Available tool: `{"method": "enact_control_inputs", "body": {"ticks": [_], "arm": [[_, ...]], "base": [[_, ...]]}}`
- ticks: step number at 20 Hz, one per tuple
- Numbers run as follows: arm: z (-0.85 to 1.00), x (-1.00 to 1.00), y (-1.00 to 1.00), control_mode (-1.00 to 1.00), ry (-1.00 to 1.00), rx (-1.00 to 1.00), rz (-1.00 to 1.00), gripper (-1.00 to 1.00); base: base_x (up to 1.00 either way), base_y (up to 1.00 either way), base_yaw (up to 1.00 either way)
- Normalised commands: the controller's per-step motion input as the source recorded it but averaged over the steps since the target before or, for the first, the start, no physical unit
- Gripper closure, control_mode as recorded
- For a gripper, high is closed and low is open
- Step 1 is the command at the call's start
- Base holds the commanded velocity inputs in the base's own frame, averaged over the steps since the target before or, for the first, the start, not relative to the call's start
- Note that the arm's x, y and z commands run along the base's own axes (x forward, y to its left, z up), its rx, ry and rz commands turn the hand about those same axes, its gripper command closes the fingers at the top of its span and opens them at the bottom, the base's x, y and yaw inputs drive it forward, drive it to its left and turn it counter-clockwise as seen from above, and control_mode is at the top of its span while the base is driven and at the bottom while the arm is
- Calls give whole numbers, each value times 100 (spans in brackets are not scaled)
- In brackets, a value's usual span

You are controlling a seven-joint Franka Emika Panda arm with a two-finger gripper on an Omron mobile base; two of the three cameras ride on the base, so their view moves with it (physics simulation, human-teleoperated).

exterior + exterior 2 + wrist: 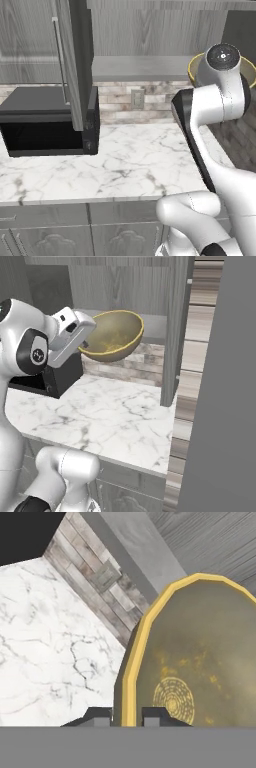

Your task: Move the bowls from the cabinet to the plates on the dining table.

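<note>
Bowl (114, 333), olive-tan with a yellowish rim, is held up in the air just in front of the open cabinet (176, 331), tilted on its side so the mouth faces partly sideways; it is clear of the grey shelf (145, 67) behind it and well above the marble desk (100, 416). The gripper (126, 716) pinches the bowl by its rim, one finger (98, 716) outside the wall and the other inside, the jaws pressed nearly together on the thin edge. In the left base view the bowl peeks out from behind the arm's upper joint. A black microwave (47, 122) sits on the desk to the left, under an open cabinet door (75, 60); a wall socket (136, 98) is set in the tiled backsplash. Judgement: the lift-out from the cabinet appears complete and the carry step is in hand. No plate or dining table is in view here, so the next move likely calls for backing the bowl clear of the doors, then driving or swinging toward the table, keeping the rim pinch firm since the tilted bowl could pivot in the grip.
</note>
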Motion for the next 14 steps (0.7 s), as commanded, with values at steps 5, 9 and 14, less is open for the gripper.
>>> {"method": "enact_control_inputs", "body": {"ticks": [5, 9, 14], "arm": [[-2, -25, 8, -100, 0, 0, 1, 100], [0, -22, 7, -100, 0, 0, 0, 100], [0, -22, 7, -100, 0, 0, 1, 100]], "base": [[0, 0, 0], [0, 0, 0], [0, 0, 0]]}}
